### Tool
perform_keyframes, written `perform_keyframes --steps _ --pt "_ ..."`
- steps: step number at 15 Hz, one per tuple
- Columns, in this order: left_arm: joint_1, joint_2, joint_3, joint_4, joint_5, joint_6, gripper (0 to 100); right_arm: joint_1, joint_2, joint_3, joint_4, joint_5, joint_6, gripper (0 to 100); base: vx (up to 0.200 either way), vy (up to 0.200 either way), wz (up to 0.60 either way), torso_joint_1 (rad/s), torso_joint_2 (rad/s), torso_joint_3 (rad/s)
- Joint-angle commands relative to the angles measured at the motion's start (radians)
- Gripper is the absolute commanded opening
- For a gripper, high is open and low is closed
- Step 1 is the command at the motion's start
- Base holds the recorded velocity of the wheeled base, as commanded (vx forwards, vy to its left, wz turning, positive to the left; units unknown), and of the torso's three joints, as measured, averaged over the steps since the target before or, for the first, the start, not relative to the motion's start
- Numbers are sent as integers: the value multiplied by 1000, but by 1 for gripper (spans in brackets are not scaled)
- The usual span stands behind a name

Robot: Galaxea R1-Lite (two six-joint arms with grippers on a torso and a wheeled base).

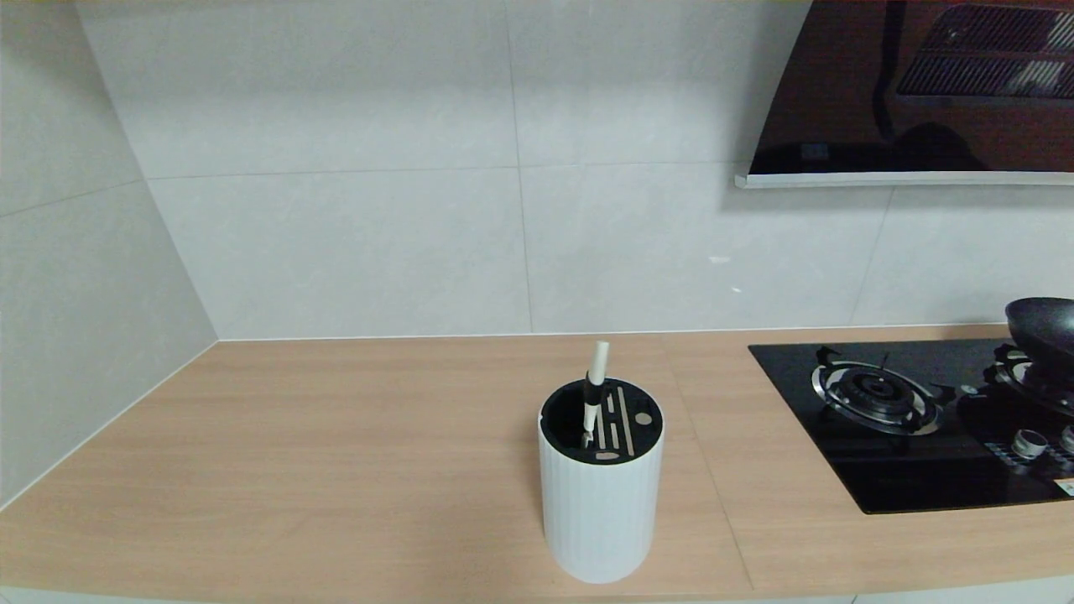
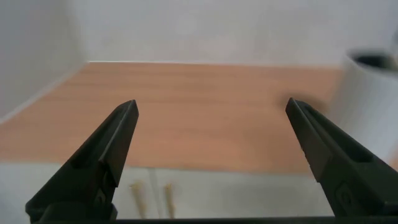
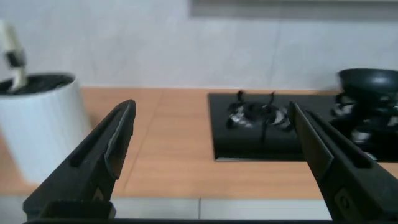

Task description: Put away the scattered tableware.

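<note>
Wood-look counter (image 1: 336,453), white ribbed holder (image 1: 600,503) sitting close to its front edge, and the one white-handled utensil (image 1: 595,377) I'm spotting is standing in a slot of the holder's black top, leaning a touch. So I'm guessing the tidying is nearly done.

Both my hands are carrying nothing. My left gripper (image 2: 211,106) is hanging with its jaws spread wide, out in front of the counter edge, and my right gripper (image 3: 211,106) is doing the same, jaws wide apart, with the holder to one side and the hob (image 1: 906,436) to the other.

What I'm worrying about: that holder is tall, narrow and near the edge. If either arm is swinging across at this height, a finger could clip its wall and tip it, or snag the handle poking out the top and drag the utensil out. On the right, I'm also watching the wok (image 1: 1045,327) on the far burner, since a wide sweep that way could bump it.

View stuff: the head camera is giving me the slotted top, so I can judge which slot is taken. The wrist cameras are catching the holder side-on. The left wrist is also showing the cabinet doors (image 2: 205,199) under the counter.
</note>
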Motion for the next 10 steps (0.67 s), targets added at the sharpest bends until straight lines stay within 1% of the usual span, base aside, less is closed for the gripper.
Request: perform_keyframes --steps 1,3,7,9,10 --pt "0 0 19 -2 0 1 100 0 2 0 62 39 -5 100 0 0 0 0 0 0" --pt "0 0 19 0 0 -8 100 0 3 3 39 51 -5 100 0 0 0 0 0 0" --pt "0 0 19 0 0 -8 100 0 2 3 37 48 9 100 0 0 0 0 0 0" --pt "0 0 19 0 0 -8 100 0 2 1 39 93 5 100 0 0 0 0 0 0" --pt "0 0 19 0 0 -8 100 0 0 3 37 60 12 100 0 0 0 0 0 0"
